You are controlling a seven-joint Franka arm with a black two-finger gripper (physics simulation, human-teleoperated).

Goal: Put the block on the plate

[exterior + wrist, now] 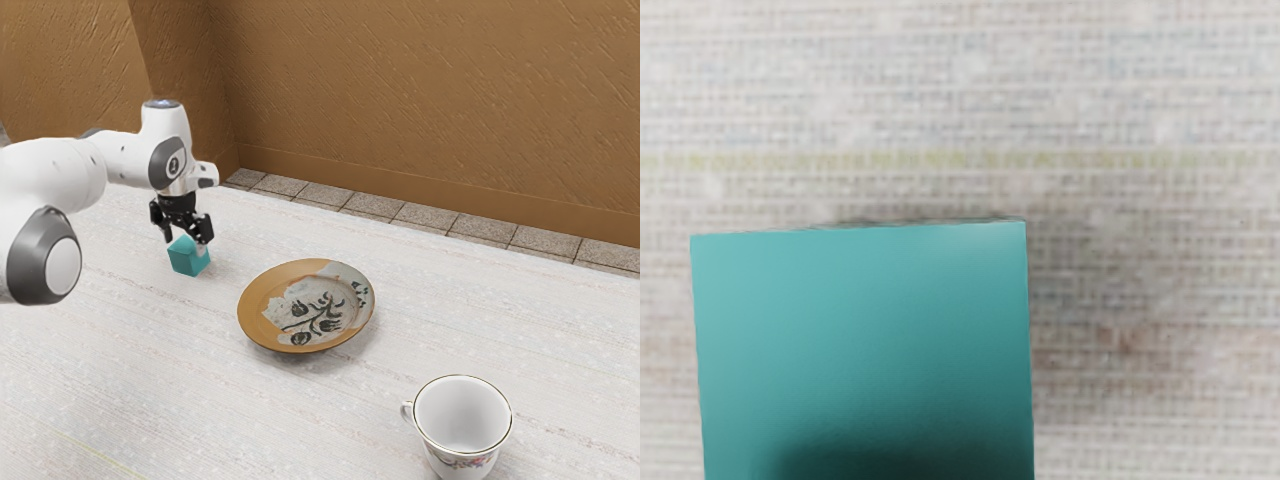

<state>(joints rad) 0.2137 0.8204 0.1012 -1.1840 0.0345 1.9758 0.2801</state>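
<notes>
The tabletop [130, 370] was shared by a plate [258, 308], set mid-scene, and a cup [463, 415] at the near right. The claw [186, 240] was spread wide, nothing gripped, around the top of the block [188, 257], which was parked far left on the tabletop. Imo, best centred and lowered straight before being squeezed, so no nudging was caused.

Bright diffuse light, soft shadow under plate [258, 308]
</notes>
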